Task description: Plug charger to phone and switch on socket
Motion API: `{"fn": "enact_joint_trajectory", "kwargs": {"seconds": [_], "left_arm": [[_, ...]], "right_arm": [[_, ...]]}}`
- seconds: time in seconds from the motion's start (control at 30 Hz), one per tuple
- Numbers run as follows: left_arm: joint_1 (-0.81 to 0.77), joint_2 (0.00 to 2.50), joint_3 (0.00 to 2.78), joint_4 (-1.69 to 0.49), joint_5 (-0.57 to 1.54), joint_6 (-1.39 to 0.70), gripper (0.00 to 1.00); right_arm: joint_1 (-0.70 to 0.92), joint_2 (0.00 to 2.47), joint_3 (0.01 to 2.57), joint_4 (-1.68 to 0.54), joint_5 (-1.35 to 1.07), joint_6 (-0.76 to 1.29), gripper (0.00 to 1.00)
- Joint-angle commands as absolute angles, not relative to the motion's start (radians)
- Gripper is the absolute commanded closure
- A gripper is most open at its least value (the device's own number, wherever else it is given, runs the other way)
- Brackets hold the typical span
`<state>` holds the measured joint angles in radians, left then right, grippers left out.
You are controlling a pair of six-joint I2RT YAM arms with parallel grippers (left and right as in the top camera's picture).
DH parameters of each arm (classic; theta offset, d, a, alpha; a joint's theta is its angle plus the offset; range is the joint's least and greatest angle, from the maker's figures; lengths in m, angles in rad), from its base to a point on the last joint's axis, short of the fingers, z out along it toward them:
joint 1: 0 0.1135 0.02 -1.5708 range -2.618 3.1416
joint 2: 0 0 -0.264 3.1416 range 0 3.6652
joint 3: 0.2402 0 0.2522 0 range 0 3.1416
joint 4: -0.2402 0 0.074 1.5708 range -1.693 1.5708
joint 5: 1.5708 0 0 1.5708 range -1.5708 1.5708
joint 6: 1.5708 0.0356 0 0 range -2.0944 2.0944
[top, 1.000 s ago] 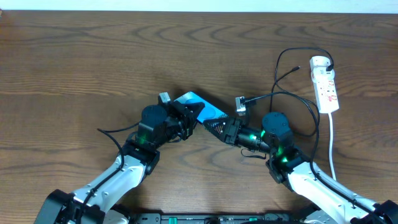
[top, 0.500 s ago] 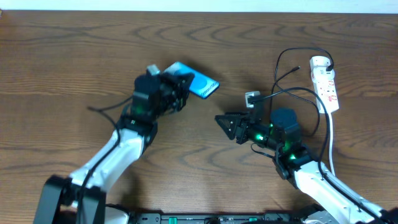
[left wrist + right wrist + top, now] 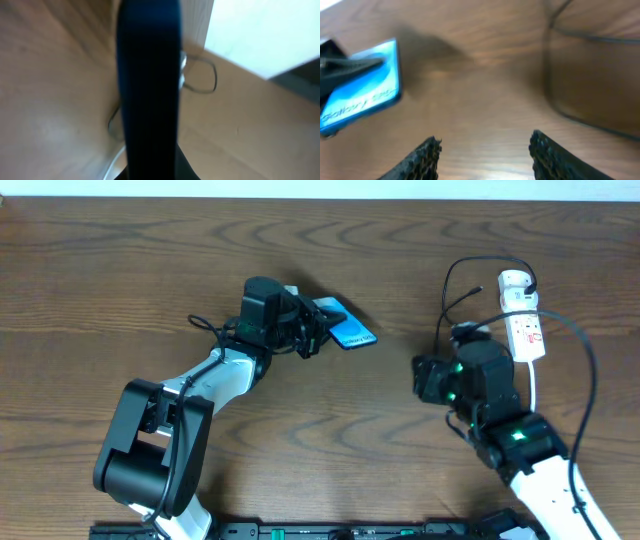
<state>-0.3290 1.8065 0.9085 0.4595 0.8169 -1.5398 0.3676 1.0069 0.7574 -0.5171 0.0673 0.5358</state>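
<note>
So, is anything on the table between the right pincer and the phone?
Nothing visible. The right pincer is open, with only bare table between it and the phone, which the left pincer holds. The charger lies off to the side.

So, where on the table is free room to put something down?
The table is bare left of the left arm and between the phone and the right arm. The right side is crowded: the socket and the charger loops lie there.
</note>
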Motion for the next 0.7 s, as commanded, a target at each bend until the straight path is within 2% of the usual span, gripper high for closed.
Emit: {"fn": "enact_joint_trajectory", "kwargs": {"seconds": [0.0, 0.2, 0.4, 0.67], "left_arm": [[-0.324, 1.791, 0.939, 0.476, 1.005, -1.472, 0.93], [-0.324, 1.791, 0.939, 0.476, 1.146, -1.389, 0.93], [-0.331, 1.791, 0.938, 0.475, 1.176, -1.353, 0.93], [-0.335, 1.791, 0.938, 0.475, 1.179, -1.342, 0.93]], "right_arm": [[0.360, 1.031, 0.854, -0.586, 0.204, 0.519, 0.44], [0.360, 1.145, 0.957, -0.653, 0.204, 0.519, 0.46], [0.317, 1.446, 1.100, -0.734, 0.203, 0.518, 0.37], [0.216, 1.728, 1.148, -0.584, 0.196, 0.518, 0.34]]}}
